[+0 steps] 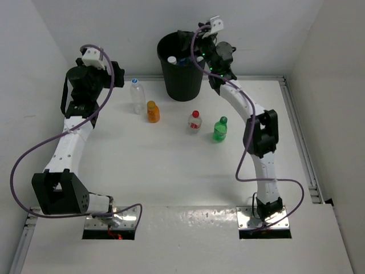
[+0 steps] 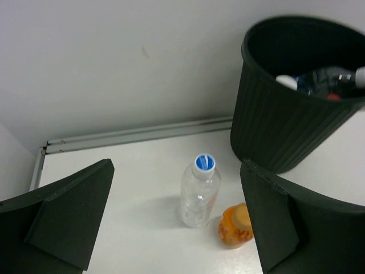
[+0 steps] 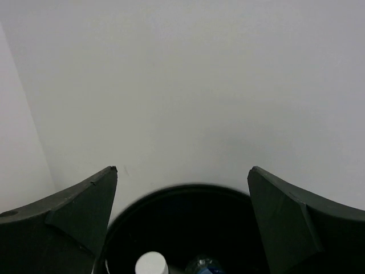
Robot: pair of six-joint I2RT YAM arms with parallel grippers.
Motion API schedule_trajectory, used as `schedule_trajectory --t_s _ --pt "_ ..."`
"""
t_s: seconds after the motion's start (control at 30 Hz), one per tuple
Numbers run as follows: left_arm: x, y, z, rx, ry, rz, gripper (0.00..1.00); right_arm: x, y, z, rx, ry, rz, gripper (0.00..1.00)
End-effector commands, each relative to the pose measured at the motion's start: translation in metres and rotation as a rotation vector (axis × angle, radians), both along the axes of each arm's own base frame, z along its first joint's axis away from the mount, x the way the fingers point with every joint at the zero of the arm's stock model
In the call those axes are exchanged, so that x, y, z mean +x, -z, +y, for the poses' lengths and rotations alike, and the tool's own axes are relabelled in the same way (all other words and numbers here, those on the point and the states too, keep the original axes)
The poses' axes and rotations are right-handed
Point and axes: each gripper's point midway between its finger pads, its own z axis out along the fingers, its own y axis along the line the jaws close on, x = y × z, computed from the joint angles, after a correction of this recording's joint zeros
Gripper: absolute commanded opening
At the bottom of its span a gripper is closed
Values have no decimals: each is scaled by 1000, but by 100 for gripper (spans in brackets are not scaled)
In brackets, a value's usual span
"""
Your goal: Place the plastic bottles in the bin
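The black bin stands at the back of the table and holds several bottles; a white cap shows inside. On the table stand a clear bottle with a blue cap, an orange bottle, a clear bottle with a red cap and a green bottle. My left gripper is open and empty, left of the blue-capped bottle and the orange bottle. My right gripper is open and empty above the bin's rim.
White walls close the table at the back and both sides. A metal rail runs along the back edge and another along the right side. Purple cables loop off both arms.
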Motion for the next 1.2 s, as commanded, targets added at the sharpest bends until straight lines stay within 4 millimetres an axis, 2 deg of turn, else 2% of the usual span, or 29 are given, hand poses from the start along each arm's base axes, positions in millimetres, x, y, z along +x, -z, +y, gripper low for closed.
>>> schedule_trajectory --t_s 0.0,0.03,0.07,0.1,0.13,0.17,0.2,0.23,0.27,0.3,0.33,0.37,0.4,0.43,0.47,0.53,0.57,0.6,0.67,0.7,0.77,0.8,0.87,0.93,1.0,1.07,1.1,1.13,1.17 --pt "-1 22 -8 68 101 7 100 -83 -150 -44 133 -2 -276 94" --pt "-2 29 -7 89 117 16 100 -87 -151 -47 127 -3 -274 94" --pt "-4 40 -13 85 157 36 100 -81 -131 -55 108 6 -225 94" --pt "-2 42 -15 98 173 33 100 -102 -155 -63 119 -1 -250 94" --pt "0 53 -17 103 186 54 100 -99 -134 -60 86 -20 -198 94" --pt "2 60 -23 100 210 69 100 -96 -124 -69 70 -14 -150 94" --pt "9 77 -23 94 212 105 100 -116 -142 -74 63 -31 -173 94" --pt "12 82 -30 91 240 116 100 -112 -113 -72 31 -43 -111 94" --pt "16 92 -32 96 254 135 100 -109 -101 -79 0 -29 -69 94" --pt "24 101 -36 94 266 150 100 -122 -104 -86 -2 -24 -63 94" --pt "29 104 -36 94 266 151 100 -121 -89 -90 -20 -22 -25 94" --pt "33 110 -36 92 267 165 100 -134 -95 -93 -30 -27 -17 94" --pt "38 108 -42 93 285 155 100 -133 -84 -99 -41 -19 26 94" --pt "44 111 -41 93 285 155 100 -130 -58 -103 -62 -14 97 94" --pt "50 117 -39 93 270 166 100 -140 -57 -108 -79 -7 102 94" --pt "69 143 -43 76 280 210 100 -143 -37 -122 -100 16 178 94" --pt "72 134 -43 80 279 186 100 -148 -35 -124 -108 21 177 94" --pt "82 145 -43 77 280 204 100 -148 -19 -129 -123 30 227 94" --pt "91 152 -50 76 303 206 100 -154 -18 -137 -138 53 233 94" --pt "98 169 -51 70 315 235 100 -154 -3 -145 -148 72 275 94" --pt "109 172 -56 72 324 227 100 -159 -3 -154 -154 96 279 94" --pt "113 179 -54 72 311 239 100 -160 11 -155 -171 98 314 94" --pt "125 189 -54 61 310 245 93 -164 16 -161 -184 115 328 94" --pt "131 182 -54 62 310 241 79 -169 27 -166 -203 126 357 93" --pt "130 179 -54 46 329 230 61 -176 35 -172 -221 136 380 92" --pt "130 143 -54 32 345 169 50 -185 53 -176 -239 137 429 91" --pt "126 113 -55 5 342 126 41 -191 52 -180 -247 141 427 91" --pt "124 79 -55 -9 358 64 36 -197 82 -184 -271 137 498 91" --pt "121 52 -56 -26 358 13 32 -204 84 -185 -274 138 504 91"
